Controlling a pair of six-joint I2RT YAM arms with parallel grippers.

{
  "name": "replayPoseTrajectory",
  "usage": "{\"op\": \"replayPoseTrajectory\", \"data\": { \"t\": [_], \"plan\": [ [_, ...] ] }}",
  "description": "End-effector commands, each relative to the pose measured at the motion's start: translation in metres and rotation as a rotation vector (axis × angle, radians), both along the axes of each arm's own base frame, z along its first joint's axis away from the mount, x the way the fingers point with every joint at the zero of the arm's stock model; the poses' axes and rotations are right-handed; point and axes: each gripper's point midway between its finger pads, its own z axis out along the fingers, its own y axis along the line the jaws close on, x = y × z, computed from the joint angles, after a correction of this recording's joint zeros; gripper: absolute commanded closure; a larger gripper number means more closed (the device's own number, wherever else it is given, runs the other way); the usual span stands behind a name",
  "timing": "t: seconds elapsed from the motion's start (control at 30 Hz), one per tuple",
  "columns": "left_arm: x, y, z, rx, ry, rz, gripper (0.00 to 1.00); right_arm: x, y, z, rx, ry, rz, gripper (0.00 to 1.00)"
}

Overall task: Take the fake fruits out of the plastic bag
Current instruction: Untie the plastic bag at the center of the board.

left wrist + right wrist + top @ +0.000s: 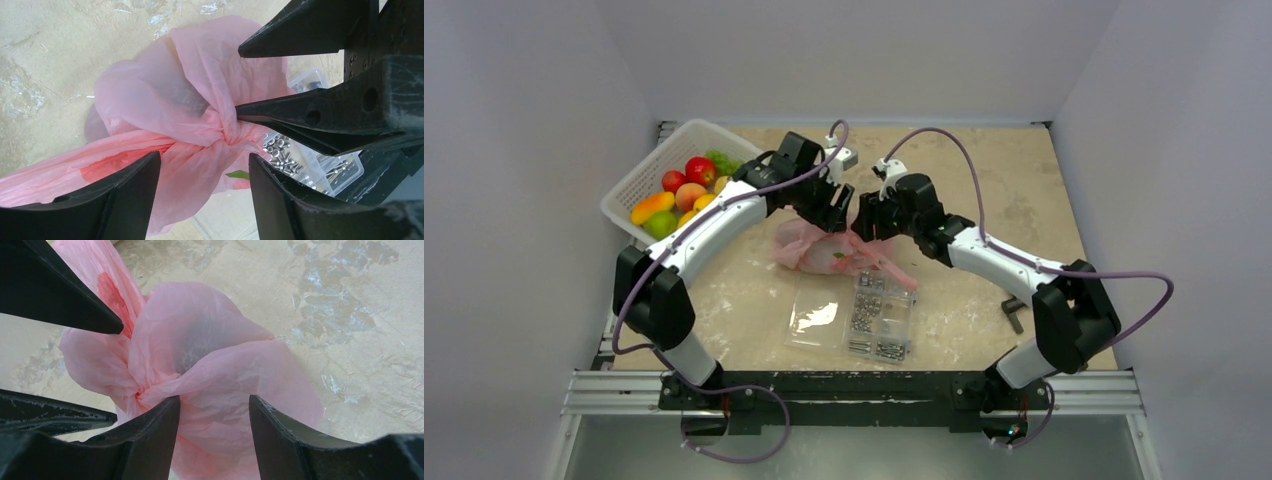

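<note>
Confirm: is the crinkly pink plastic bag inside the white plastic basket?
No, the pink bag lies on the beige tabletop, well clear of the basket.

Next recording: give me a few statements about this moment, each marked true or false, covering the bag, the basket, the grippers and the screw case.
1. The translucent pink plastic bag is gathered into a twisted knot. True.
2. The white plastic basket is empty. False: the basket holds red, yellow and green toy fruits.
3. The left gripper and the right gripper are both open at the bag. True.
4. The clear plastic case of metal screws lies beyond the bag. False: the case lies on the bag's near side, towards the arm bases.
</note>
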Motion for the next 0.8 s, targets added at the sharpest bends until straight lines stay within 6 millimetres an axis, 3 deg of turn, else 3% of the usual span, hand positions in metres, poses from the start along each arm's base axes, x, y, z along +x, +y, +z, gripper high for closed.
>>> {"op": "replayPoseTrajectory", "data": {
  "t": [0.0,0.07,0.2,0.33,0.47,0.63,0.77],
  "plan": [
    [0.007,0.000,0.016,0.034,-0.069,-0.002,0.34,-0.005,0.005,0.014,0.043,-0.050,0.034,0.46],
    [0.007,0.003,0.020,0.054,-0.099,0.008,0.33,-0.005,0.008,0.015,0.049,-0.045,0.045,0.52],
    [0.005,0.009,0.038,0.062,-0.166,-0.001,0.31,-0.002,0.013,0.021,0.071,-0.042,0.050,0.76],
    [0.001,0.026,0.056,0.122,-0.296,0.030,0.36,0.000,0.020,0.031,0.113,-0.043,0.052,0.98],
    [-0.005,0.010,0.053,0.089,-0.289,-0.026,0.40,0.003,0.022,0.038,0.116,-0.039,0.050,1.00],
    [-0.003,0.002,0.027,0.151,-0.230,-0.058,0.35,0.000,0.024,0.047,0.153,-0.037,0.051,1.00],
    [0.001,-0.002,0.009,0.178,-0.165,-0.046,0.40,-0.002,0.022,0.054,0.143,-0.052,0.053,1.00]
  ]
}}
